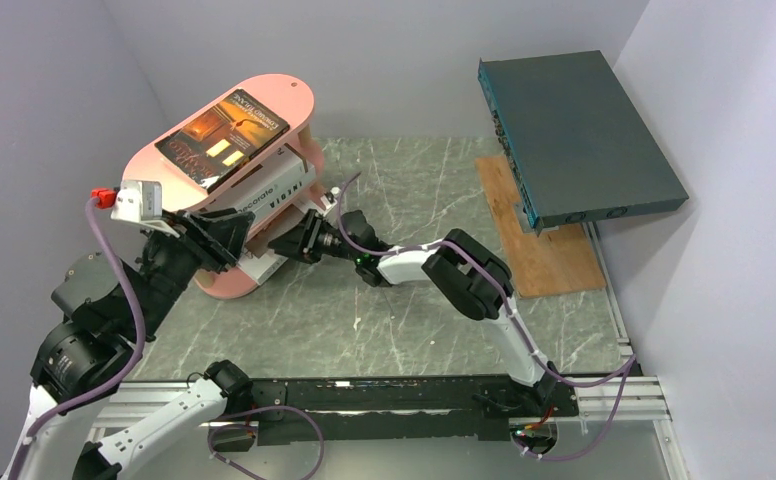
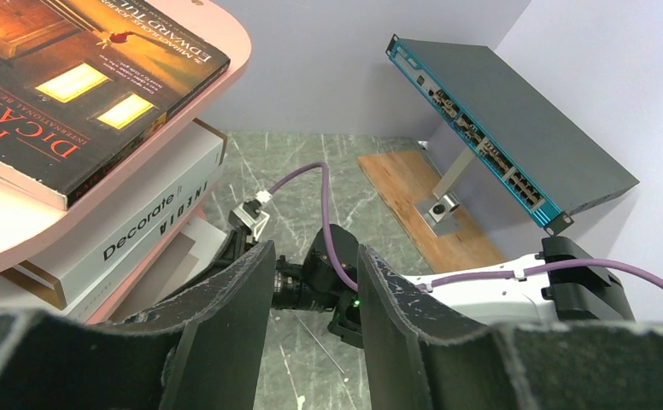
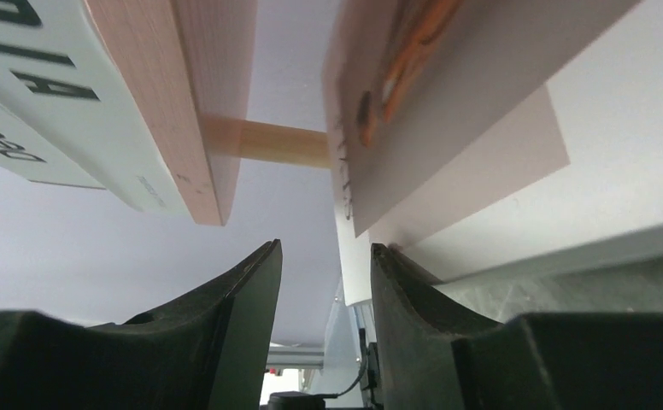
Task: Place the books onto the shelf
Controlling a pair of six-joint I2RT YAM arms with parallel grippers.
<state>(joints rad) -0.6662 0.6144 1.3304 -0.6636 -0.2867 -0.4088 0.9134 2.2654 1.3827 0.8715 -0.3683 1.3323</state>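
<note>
Bk (image 1: pixel 226 135), orange, atop shelf (image 1: pixel 294 95); L gripper (image 2: pixel 315 260), R gripper (image 3: pixel 324 256) jaws apart, empty.

Two arms, white shells and round black joints. Left hand (image 2: pixel 315 256) and right hand (image 3: pixel 324 256) black, each with two thick wedge-shaped fingers (image 2: pixel 225 307), matte, worn pale at the edges. Purple cable (image 1: pixel 129 290) looped along each arm. White camera block (image 1: pixel 142 200) with red plug (image 1: pixel 104 197) on left wrist. Small green light (image 2: pixel 355 301) near right wrist.
</note>
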